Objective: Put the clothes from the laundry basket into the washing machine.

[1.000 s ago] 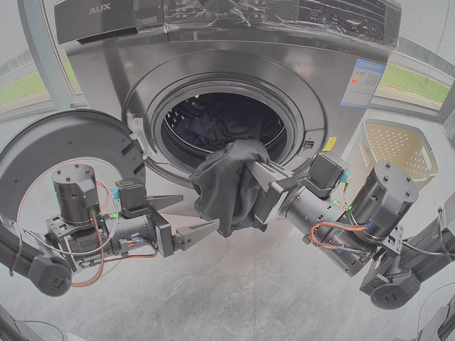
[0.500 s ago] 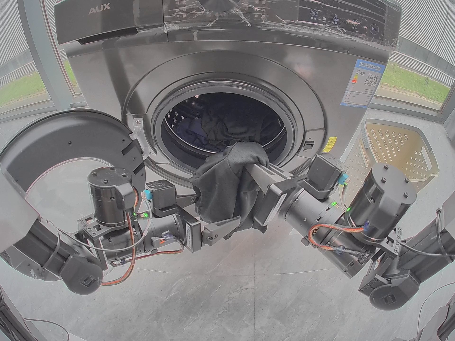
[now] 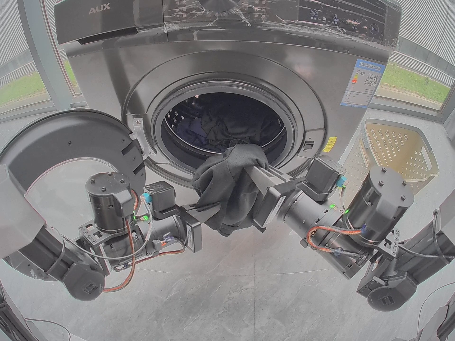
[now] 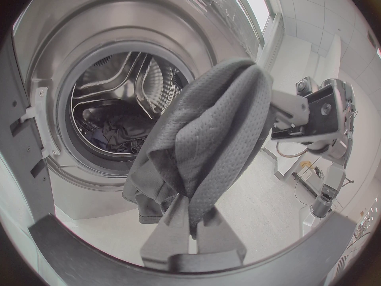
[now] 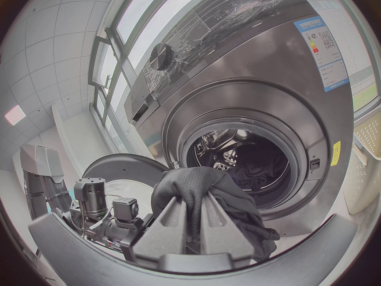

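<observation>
1. Black mesh-knit garment (image 3: 227, 185) hangs just in front of the washing machine (image 3: 222, 62). Its top is bunched at the lower rim of the round opening (image 3: 222, 119), and its tail droops below that rim.
2. Over the last second the left gripper (image 4: 194, 219) has swept in from the door side. Its fingers, spread wide a moment ago, are now pinched together on the drooping lower fold.
3. The right gripper (image 5: 194, 205) has hardly shifted and stays clamped on the top bunch.
4. With both ends held, the tail can probably be lifted so the whole piece goes in rather than trailing outside.
5. Dark clothes (image 3: 232, 119) already lie in the drum. The door (image 3: 61, 138) stands swung open on the robot's left, behind the left arm. The beige laundry basket (image 3: 403, 150) sits beside the machine on the right.
6. The rim could snag the cloth, and the two arms are crowded close at the mouth.
</observation>
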Tool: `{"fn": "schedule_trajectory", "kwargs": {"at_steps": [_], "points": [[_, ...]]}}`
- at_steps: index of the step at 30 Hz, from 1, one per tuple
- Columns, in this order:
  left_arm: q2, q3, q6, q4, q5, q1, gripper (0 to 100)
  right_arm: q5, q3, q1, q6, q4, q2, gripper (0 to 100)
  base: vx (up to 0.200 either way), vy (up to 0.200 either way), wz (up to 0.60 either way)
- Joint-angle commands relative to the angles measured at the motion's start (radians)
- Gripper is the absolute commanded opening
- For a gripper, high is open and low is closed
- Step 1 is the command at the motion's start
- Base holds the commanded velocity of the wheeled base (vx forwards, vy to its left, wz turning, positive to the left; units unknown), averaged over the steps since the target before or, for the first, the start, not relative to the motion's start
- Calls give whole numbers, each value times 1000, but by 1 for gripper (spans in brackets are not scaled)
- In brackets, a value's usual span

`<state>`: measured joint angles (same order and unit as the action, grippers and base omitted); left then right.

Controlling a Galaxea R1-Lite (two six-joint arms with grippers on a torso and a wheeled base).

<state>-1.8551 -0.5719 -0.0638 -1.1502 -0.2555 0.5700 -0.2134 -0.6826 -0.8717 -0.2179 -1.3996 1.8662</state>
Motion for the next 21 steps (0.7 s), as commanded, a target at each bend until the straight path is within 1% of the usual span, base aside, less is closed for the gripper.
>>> {"fn": "schedule_trajectory", "kwargs": {"at_steps": [1,5,6,8,10,11,12,15,19,21], "points": [[91,72,-1,-39,-1,8,0,0,23,10,0,-2,5,0,0,0,0],[171,142,4,-88,-21,19,0,0,46,19,0,-2,13,0,0,0,0],[200,168,2,-117,-36,31,0,0,58,28,2,-4,24,0,0,0,0],[217,191,2,-149,-51,39,0,3,70,31,2,-4,27,0,0,0,0],[221,198,2,-164,-53,39,0,3,75,31,2,-4,27,0,0,0,0],[226,210,-1,-212,-54,36,0,5,80,31,0,-6,30,0,0,0,0],[223,213,-2,-237,-54,33,0,5,80,31,0,-4,33,0,0,0,0],[203,181,-4,-269,-53,27,0,6,83,28,0,-6,34,0,0,0,0],[189,162,-4,-272,-53,30,0,11,97,22,3,-22,36,0,0,0,0],[168,132,-5,-273,-53,30,0,14,104,14,5,-61,71,0,0,0,0]]}}
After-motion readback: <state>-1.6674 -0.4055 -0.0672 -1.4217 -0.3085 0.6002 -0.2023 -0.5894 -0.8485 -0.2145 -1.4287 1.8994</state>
